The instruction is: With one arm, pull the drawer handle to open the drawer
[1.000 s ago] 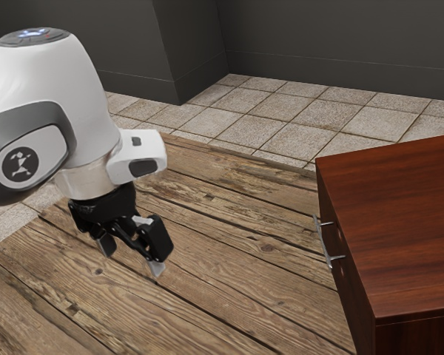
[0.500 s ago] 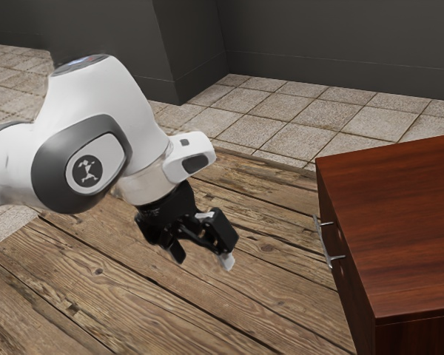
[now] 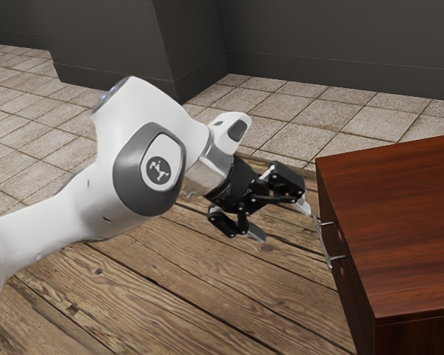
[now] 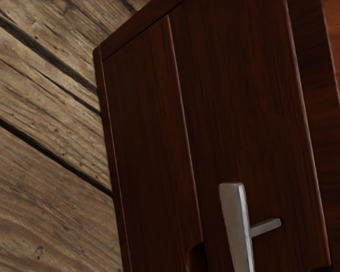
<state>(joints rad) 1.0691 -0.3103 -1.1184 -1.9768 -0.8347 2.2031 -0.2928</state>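
The white robot arm (image 3: 126, 192) reaches in from the exterior view's left, low over the wooden plank floor (image 3: 155, 296). Its black gripper (image 3: 284, 222) points at the dark red-brown cabinet (image 3: 399, 222) on the exterior view's right. The two fingers are spread wide apart and hold nothing. One silver fingertip (image 3: 308, 208) is very close to the far end of the small metal handle (image 3: 327, 240), and I cannot tell if they touch. The other fingertip is further back over the floor. The handle sticks out from the drawer (image 4: 243, 113) on the cabinet's side. The drawer looks shut, flat with the cabinet. Grey floor tiles (image 3: 318, 118) lie further away.
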